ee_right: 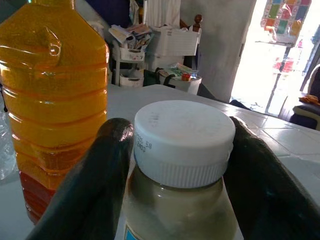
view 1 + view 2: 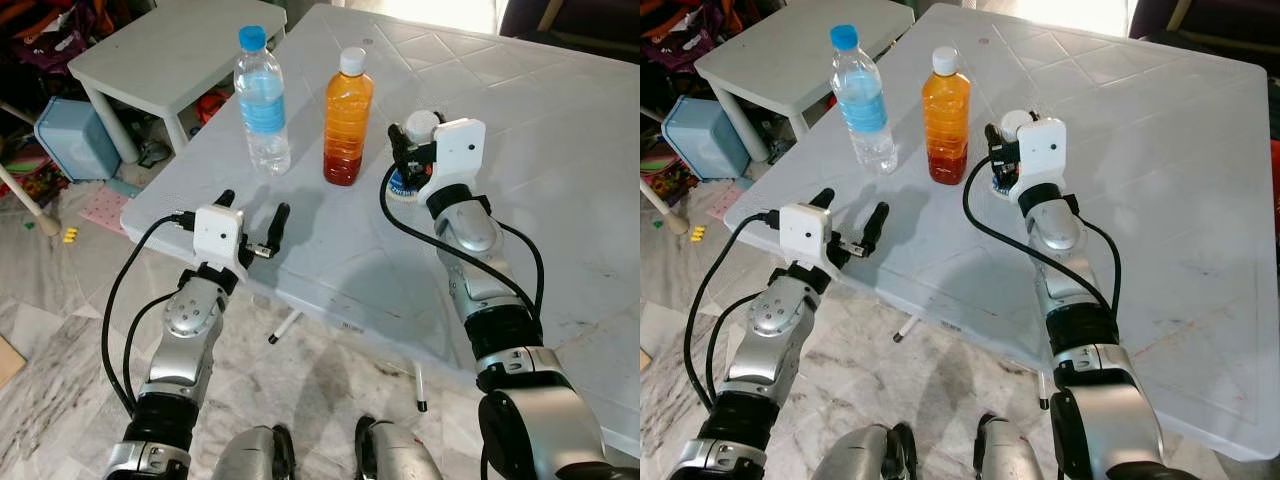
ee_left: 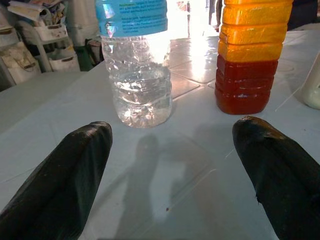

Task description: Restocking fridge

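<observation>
Three bottles stand on the white plastic table [image 2: 570, 140]. Furthest left is a clear water bottle [image 2: 263, 105] with a blue cap and label. Beside it is an orange juice bottle [image 2: 348, 120] with a white cap. To the right of the juice is a small white-capped bottle [image 2: 422, 122] of pale liquid. My right gripper [image 2: 412, 150] is shut on this small bottle, one finger [image 1: 95, 175] on each side of the cap [image 1: 184, 130]. My left gripper [image 2: 254, 205] is open over the table's near left corner, in front of the water bottle [image 3: 137, 75], holding nothing.
The table's near edge runs just in front of my left gripper. A smaller white table [image 2: 170, 50] stands at the back left. A blue box [image 2: 70, 135] and clutter lie on the marble floor beside it. The right half of the table is bare.
</observation>
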`<state>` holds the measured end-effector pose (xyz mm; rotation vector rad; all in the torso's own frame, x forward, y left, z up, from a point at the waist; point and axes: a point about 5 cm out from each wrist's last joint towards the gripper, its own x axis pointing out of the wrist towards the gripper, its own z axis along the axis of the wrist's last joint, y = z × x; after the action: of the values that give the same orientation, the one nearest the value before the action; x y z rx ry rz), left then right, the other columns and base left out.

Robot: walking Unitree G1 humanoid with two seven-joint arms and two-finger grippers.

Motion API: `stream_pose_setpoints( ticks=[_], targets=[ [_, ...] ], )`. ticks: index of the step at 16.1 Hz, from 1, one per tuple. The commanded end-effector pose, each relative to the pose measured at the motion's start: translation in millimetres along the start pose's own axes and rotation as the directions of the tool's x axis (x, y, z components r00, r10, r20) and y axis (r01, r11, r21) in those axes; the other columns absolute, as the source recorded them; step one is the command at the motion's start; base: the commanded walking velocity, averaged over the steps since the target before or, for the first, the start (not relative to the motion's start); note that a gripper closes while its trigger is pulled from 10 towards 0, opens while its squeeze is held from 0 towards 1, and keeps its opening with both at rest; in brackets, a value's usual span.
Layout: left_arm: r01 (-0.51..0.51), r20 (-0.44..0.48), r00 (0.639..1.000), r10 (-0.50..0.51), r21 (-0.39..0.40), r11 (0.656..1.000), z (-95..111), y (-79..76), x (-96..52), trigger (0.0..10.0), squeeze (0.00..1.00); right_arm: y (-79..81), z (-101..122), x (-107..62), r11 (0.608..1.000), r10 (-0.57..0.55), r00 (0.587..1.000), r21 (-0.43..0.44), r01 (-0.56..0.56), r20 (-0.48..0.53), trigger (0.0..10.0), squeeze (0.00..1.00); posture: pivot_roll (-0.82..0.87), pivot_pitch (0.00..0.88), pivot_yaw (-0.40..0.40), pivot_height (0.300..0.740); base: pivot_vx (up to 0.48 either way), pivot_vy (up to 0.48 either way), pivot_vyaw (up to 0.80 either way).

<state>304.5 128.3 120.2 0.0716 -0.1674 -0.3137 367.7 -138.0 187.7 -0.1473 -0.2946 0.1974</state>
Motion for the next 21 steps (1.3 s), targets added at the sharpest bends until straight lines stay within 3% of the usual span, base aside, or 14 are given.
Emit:
stream_pose_setpoints(
  ticks=[1,4,6,7,8,9,10,13,16,19,21],
  targets=[
    [0.011,-0.008,1.0,-0.011,0.008,1.0,0,-1.0,-0.3,10.0,0.0,2.0,0,0.7,1.0,0.004,1.0,-0.009,-0.004,0.003,0.0,0.0,-0.04,0.149,0.064,0.74,0.0,0.0,0.0],
    [0.0,-0.04,0.999,0.001,0.023,1.0,-6,4.4,-8.3,10.0,0.0,5.9,1,-1.7,1.0,0.01,1.0,-0.012,-0.01,0.011,0.0,0.0,-0.04,0.149,0.058,0.74,0.0,0.0,0.0],
    [-0.056,-0.087,0.994,0.061,0.05,0.997,-11,13.3,-11.5,10.0,0.0,11.5,0,-13.2,0.999,0.036,0.999,-0.01,-0.036,0.012,0.0,0.0,-0.04,0.153,0.048,0.74,0.0,0.0,0.0],
    [-0.061,-0.082,0.994,0.065,0.053,0.997,-8,15.2,-11.4,10.0,0.0,11.5,2,-18.9,0.999,0.053,0.998,-0.013,-0.053,0.022,1.2,0.0,-0.04,0.155,0.047,0.74,0.0,0.0,0.0],
    [-0.062,-0.075,0.995,0.066,0.057,0.996,-6,16.8,-11.8,10.0,0.0,9.9,5,-23.1,0.997,0.068,0.997,-0.022,-0.067,0.03,4.7,0.0,-0.04,0.155,0.047,0.74,0.0,0.0,0.0],
    [-0.064,-0.074,0.995,0.068,0.059,0.996,-6,17.7,-11.9,10.0,0.0,7.4,7,-25.8,0.997,0.071,0.997,-0.028,-0.07,0.035,8.9,0.0,-0.05,0.158,0.041,0.74,0.0,0.0,0.0],
    [-0.076,-0.078,0.994,0.08,0.058,0.995,-8,19.8,-13.0,10.0,0.0,1.9,10,-32.1,0.998,0.064,0.997,-0.009,-0.063,0.032,10.0,0.0,-0.06,0.156,0.039,0.74,0.0,0.0,0.0],
    [-0.093,-0.092,0.991,0.097,0.046,0.995,-11,18.9,-10.9,10.0,0.0,-0.4,16,-42.5,0.996,0.083,0.996,-0.027,-0.082,0.035,10.0,0.0,-0.11,0.133,0.047,0.74,0.0,0.0,0.0],
    [-0.062,-0.092,0.994,0.065,0.03,0.998,-12,10.4,-3.0,10.0,0.0,15.6,18,-60.6,0.984,0.176,0.984,-0.034,-0.175,0.033,10.0,0.0,-0.14,0.116,0.069,0.74,0.0,0.0,0.0],
    [-0.067,-0.086,0.994,0.069,0.029,0.997,-10,10.9,0.7,10.0,0.0,18.7,18,-63.9,0.991,0.135,0.99,0.003,-0.135,0.032,10.0,0.0,-0.13,0.106,0.07,0.74,0.0,0.0,0.0],
    [-0.079,-0.087,0.993,0.082,0.037,0.996,-11,15.2,-2.9,10.0,0.0,22.5,11,-74.9,0.995,0.101,0.995,0.009,-0.101,-0.01,10.0,0.0,-0.12,0.106,0.063,0.74,0.0,0.0,0.0]
  ],
)
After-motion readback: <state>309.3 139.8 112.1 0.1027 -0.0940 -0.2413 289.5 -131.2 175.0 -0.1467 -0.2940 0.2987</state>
